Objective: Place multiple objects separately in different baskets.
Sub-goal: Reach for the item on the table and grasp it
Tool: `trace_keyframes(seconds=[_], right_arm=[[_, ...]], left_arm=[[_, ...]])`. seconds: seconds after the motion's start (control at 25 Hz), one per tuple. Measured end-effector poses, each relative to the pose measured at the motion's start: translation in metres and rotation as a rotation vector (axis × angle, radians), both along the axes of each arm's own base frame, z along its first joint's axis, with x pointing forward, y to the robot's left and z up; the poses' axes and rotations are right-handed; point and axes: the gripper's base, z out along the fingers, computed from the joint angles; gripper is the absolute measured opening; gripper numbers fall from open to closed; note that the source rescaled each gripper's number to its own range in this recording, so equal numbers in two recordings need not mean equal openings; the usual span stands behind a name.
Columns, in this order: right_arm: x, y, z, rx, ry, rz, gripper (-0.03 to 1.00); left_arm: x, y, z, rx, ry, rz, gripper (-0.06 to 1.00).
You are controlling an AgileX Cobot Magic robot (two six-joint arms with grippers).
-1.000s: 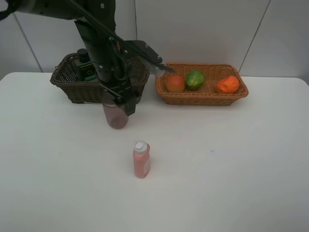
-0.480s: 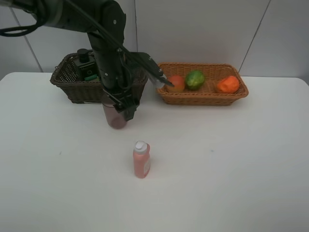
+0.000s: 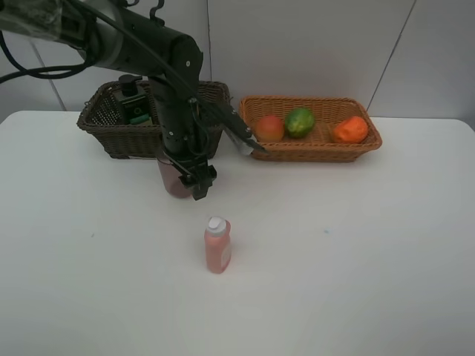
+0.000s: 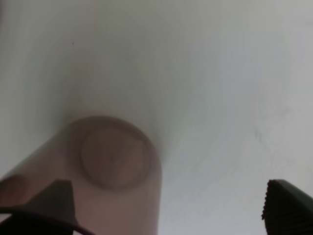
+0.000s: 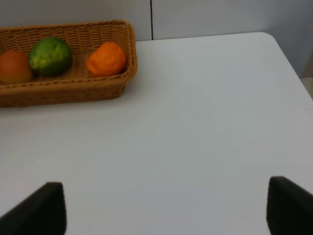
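White bench (image 3: 356, 245) before a pale panelled wall; the left end effector (image 4: 173, 205) hangs with its jaws wide apart, clamped on nothing; the mauve cup (image 3: 173, 182) stands upright on the bench close by one finger, partly within the gap; behind it, the dark basket (image 3: 111, 127) holds a green pump bottle (image 3: 133, 104); the pink bottle (image 3: 217, 248) stands in front, apart; the right end effector (image 5: 168, 210), jaws apart and empty, hangs over the bench; beyond it, the tan basket (image 5: 73, 85) holds a peach (image 5: 14, 66), a green fruit (image 5: 50, 55) and an orange (image 5: 106, 58).

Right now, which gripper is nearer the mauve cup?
Left. The left gripper hangs right at the mauve cup, fingers open. The right gripper is far off, facing the tan basket, cup out of its view.
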Motion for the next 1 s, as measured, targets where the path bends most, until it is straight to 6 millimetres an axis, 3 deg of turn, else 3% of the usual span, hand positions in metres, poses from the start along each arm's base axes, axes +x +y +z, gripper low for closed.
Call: trace_keyframes(seconds=[0.52,0.6,0.68,0.8,0.84,1.0], right_arm=[[0.0,0.0,0.0,0.0,0.0,0.0,0.67],[0.0,0.0,0.0,0.0,0.0,0.0,0.67],[0.0,0.0,0.0,0.0,0.0,0.0,0.67],[0.0,0.0,0.0,0.0,0.0,0.0,0.67],[0.0,0.0,0.0,0.0,0.0,0.0,0.67],[0.0,0.0,0.0,0.0,0.0,0.0,0.67]], left_arm=[[0.0,0.0,-0.015,0.017,0.035,0.003,0.98],[0.0,0.0,-0.016,0.018,0.037,0.003,0.87],[0.0,0.0,-0.016,0.018,0.037,0.004,0.67],[0.0,0.0,-0.016,0.016,0.038,0.021,0.27],[0.0,0.0,-0.016,0.016,0.037,0.024,0.03],[0.0,0.0,-0.016,0.015,0.037,0.029,0.0]])
